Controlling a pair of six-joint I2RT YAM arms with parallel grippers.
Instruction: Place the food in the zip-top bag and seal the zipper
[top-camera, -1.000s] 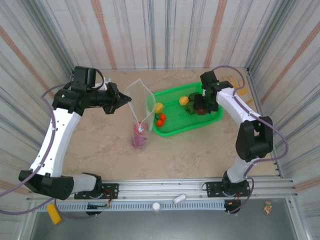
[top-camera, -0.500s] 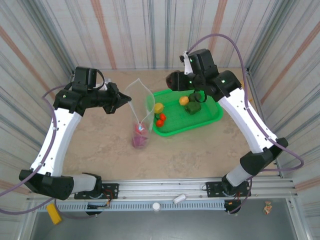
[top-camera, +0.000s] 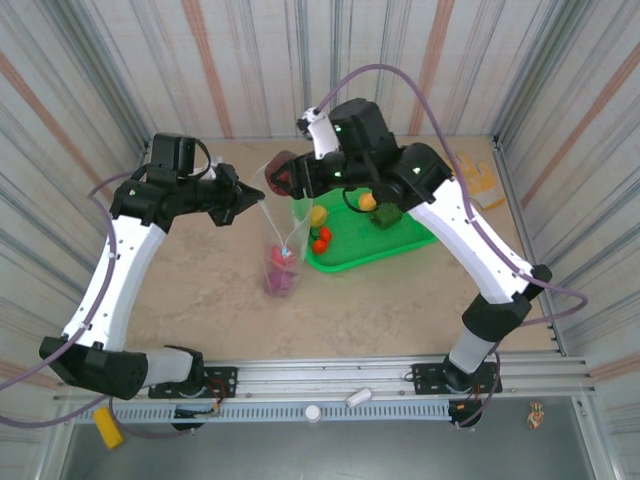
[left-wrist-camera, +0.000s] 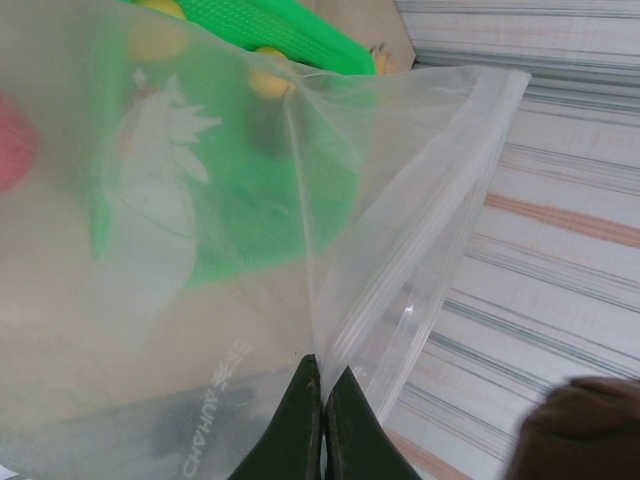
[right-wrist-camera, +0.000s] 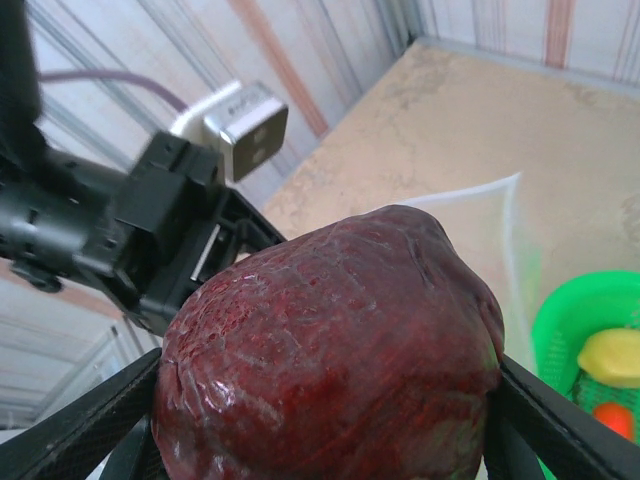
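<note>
beige, stone-patterned table (top-camera: 200, 290) carries everything. on its far right part lies a green mesh tray (top-camera: 385, 252). it holds a dark green piece (top-camera: 388, 216) with an orange-yellow piece (top-camera: 367, 201) just beside it, and at its left end a yellow piece (top-camera: 318, 214) next to two small red tomatoes (top-camera: 322, 240).

just left of the tray stands the clear zip-top bag (top-camera: 283, 225), upright, its bottom on the table and its mouth edge lifted. pink and magenta pieces (top-camera: 280, 272) sit in the bottom of it. in the left wrist view the zipper (left-wrist-camera: 410, 250) runs as a pale ribbed strip along the upper edge, slanting down towards the fingers, and the tray shows blurred through the plastic.

the left gripper (top-camera: 258, 195) is pinched tight on the bag's mouth edge, its dark fingers (left-wrist-camera: 300, 420) pressed together with the film between them, holding that corner up.

the right gripper (top-camera: 290, 178) stands wide, its jaws clamped on either side of a maroon piece (right-wrist-camera: 330, 350), glossy and wrinkled. from above, this piece hangs at the bag's top edge, close to the left gripper; whether it is right over the opening i cannot tell.
</note>
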